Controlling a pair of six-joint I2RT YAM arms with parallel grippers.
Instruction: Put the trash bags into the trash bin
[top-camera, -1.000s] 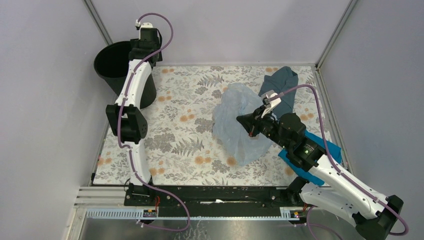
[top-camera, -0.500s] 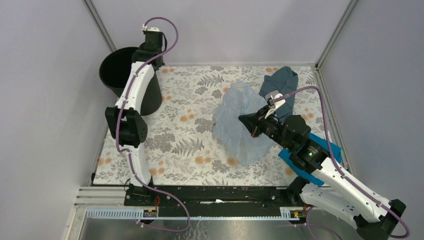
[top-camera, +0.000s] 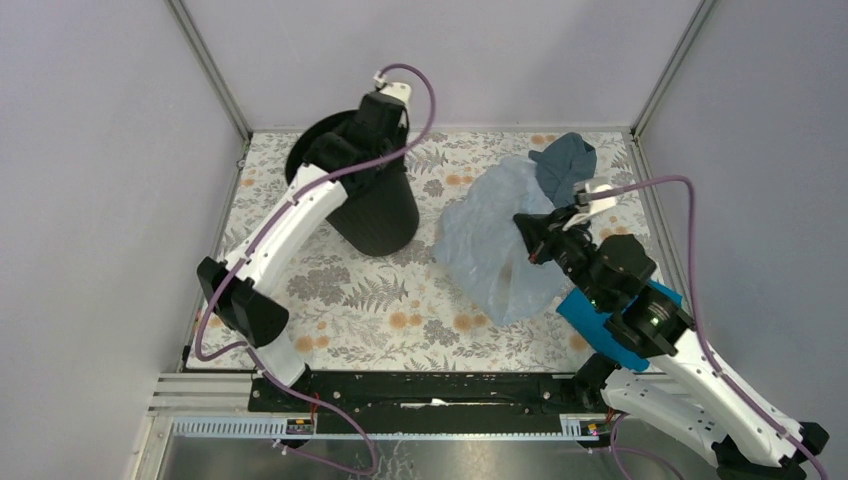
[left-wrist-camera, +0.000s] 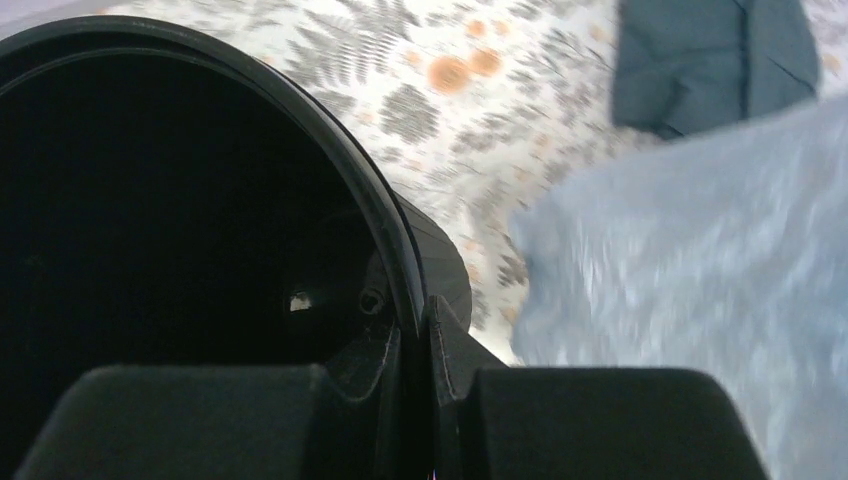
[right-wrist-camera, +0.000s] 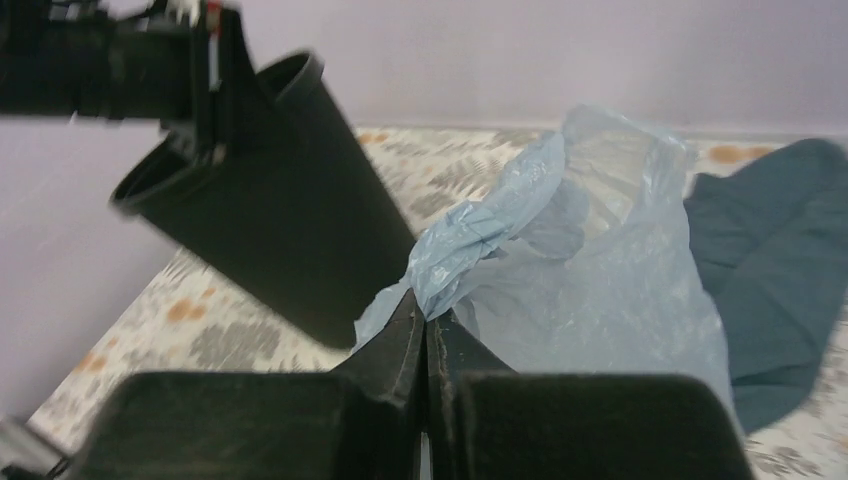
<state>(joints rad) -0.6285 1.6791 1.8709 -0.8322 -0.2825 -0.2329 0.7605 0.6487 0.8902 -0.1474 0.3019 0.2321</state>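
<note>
**A:** What has moved?

**B:** The left gripper (left-wrist-camera: 424, 325), clamped on the rim of the bin (top-camera: 382, 212), has swung it from the far left corner to the middle of the far side. The bin now tilts, its mouth toward the far left and its base near the bag (top-camera: 488, 238).

**A:** And the other one?

**B:** The right gripper (right-wrist-camera: 425, 312) is pinched tight on a fold at the bag's edge, and it has drifted a little to the right. From that pinch the bag hangs down above the table (top-camera: 400, 300), mostly slack. Beyond it lies the grey cloth (top-camera: 563, 160). A bright blue cloth (top-camera: 578, 312) sits under the right arm.

**A:** How far along is it, then?

**B:** Early, I'd say. Both things are gripped and brought close, but none of the bag is inside; the left wrist view shows only a dark interior. What's left is to lift the bag over the mouth, push it in and let go.
</note>
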